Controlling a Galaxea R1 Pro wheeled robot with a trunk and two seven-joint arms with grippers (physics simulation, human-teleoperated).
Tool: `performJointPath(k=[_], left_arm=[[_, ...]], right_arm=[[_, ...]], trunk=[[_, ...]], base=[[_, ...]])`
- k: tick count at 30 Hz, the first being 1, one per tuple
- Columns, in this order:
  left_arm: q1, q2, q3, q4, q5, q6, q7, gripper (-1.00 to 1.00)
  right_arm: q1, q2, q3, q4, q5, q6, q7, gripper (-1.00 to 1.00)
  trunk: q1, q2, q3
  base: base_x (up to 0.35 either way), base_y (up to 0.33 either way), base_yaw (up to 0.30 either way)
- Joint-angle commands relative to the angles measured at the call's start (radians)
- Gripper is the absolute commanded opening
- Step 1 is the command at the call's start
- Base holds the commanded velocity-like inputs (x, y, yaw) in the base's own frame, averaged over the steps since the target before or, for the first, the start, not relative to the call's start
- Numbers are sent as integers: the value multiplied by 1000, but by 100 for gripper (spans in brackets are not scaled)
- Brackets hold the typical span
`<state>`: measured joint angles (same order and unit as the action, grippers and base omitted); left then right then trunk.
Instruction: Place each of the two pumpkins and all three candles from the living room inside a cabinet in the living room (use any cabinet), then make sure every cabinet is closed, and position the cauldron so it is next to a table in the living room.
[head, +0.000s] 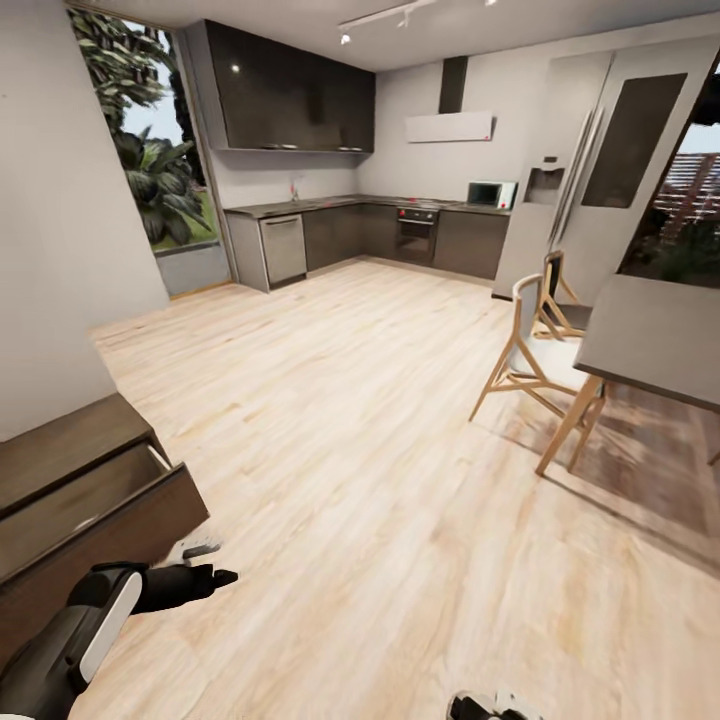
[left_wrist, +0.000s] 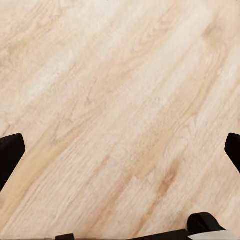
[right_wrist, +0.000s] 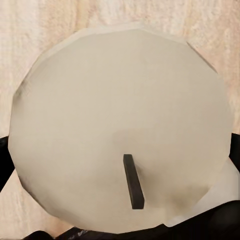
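Note:
A pale grey-beige candle (right_wrist: 120, 125) with a short dark wick faces the right wrist camera end-on, over the wood floor. Dark fingers (right_wrist: 6, 165) press against both its sides, so my right gripper (right_wrist: 120, 165) is shut on it. The right gripper's tip (head: 480, 708) peeks in at the head view's bottom edge. The dark brown cabinet (head: 60, 450) stands at the lower left with its top drawer (head: 90, 505) pulled open. My left gripper (head: 215, 577) hovers just in front of that drawer, open, with bare floor between its fingertips (left_wrist: 10, 150). The pumpkins and the cauldron are out of view.
A grey dining table (head: 650, 335) with wooden chairs (head: 525, 355) stands at the right. A white wall (head: 60, 250) rises behind the cabinet. Far across the light wood floor (head: 350, 450) are kitchen counters (head: 340, 230), an oven and a tall fridge (head: 600, 160).

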<state>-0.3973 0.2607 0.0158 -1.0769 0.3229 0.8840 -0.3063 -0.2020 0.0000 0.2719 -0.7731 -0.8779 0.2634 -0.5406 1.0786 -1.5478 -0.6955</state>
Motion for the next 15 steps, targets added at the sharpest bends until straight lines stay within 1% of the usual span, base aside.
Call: performJointPath(k=[1, 6, 8, 12, 15], left_arm=[[0, 0, 1, 0, 1, 0, 0, 100], [0, 0, 3, 1, 3, -1, 0, 100], [0, 0, 2, 1, 1, -1, 0, 100], [0, 0, 1, 1, 0, -2, 1, 100], [0, 0, 1, 1, -1, -2, 1, 100]], right_arm=[[0, 0, 3, 0, -1, -1, -2, -100], [-1, 0, 9, 0, -1, -1, -4, -100], [-2, 0, 10, -1, 0, -1, -4, -100], [-2, 1, 10, -2, 0, -1, -4, -100], [-2, 6, 11, -3, 7, 0, -5, -100]], trunk=[[0, 0, 0], [0, 0, -2], [0, 0, -3], [0, 0, -4], [0, 0, -5]], base=[[0, 0, 289], [1, 0, 289], [104, 0, 289], [259, -10, 289], [278, -94, 289]])
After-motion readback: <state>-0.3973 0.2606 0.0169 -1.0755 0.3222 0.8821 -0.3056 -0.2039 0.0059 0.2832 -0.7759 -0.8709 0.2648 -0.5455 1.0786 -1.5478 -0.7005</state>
